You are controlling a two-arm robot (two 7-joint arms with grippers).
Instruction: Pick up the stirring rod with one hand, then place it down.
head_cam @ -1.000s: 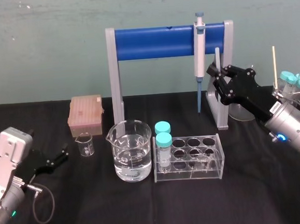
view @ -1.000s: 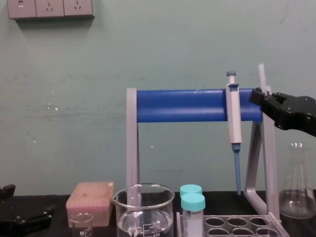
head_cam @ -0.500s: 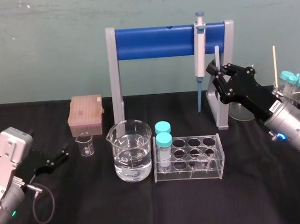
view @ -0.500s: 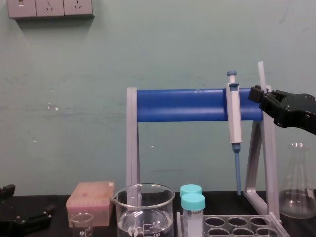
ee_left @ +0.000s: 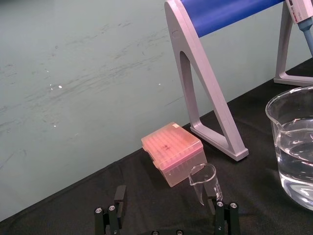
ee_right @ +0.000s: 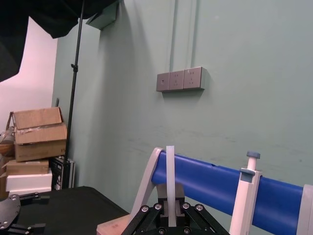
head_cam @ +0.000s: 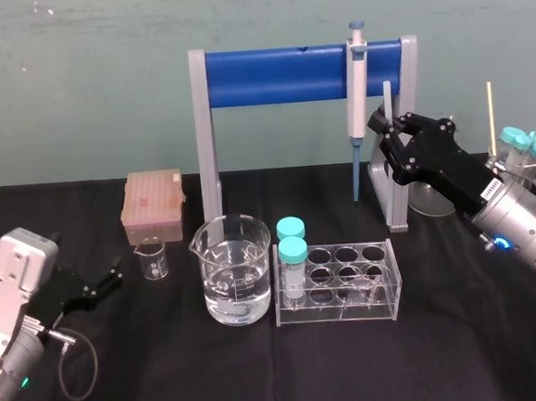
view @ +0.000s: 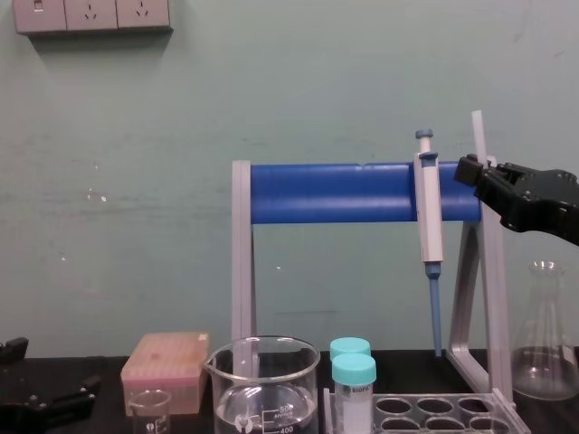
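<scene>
The stirring rod (head_cam: 388, 98) is a thin whitish stick held upright beside the right leg of the blue-and-grey stand (head_cam: 277, 76). My right gripper (head_cam: 385, 128) is shut on it, high above the table. In the chest view the rod (view: 477, 136) pokes up above the black right gripper (view: 480, 172). In the right wrist view the rod (ee_right: 170, 181) rises straight from between the fingers; its lower part is hidden. My left gripper (head_cam: 105, 281) rests low at the table's left, and in the left wrist view the left gripper (ee_left: 166, 223) is open around nothing.
A white-and-blue pipette (head_cam: 359, 91) hangs on the stand's bar. In front stand a water-filled beaker (head_cam: 236, 268), a clear tube rack (head_cam: 349, 282) with two teal-capped tubes, a pink tip box (head_cam: 153, 203) and a small beaker (head_cam: 152, 261). A flask (view: 543, 334) stands at the right.
My right gripper has risen very slightly with the stirring rod in it. The left arm has not moved.
</scene>
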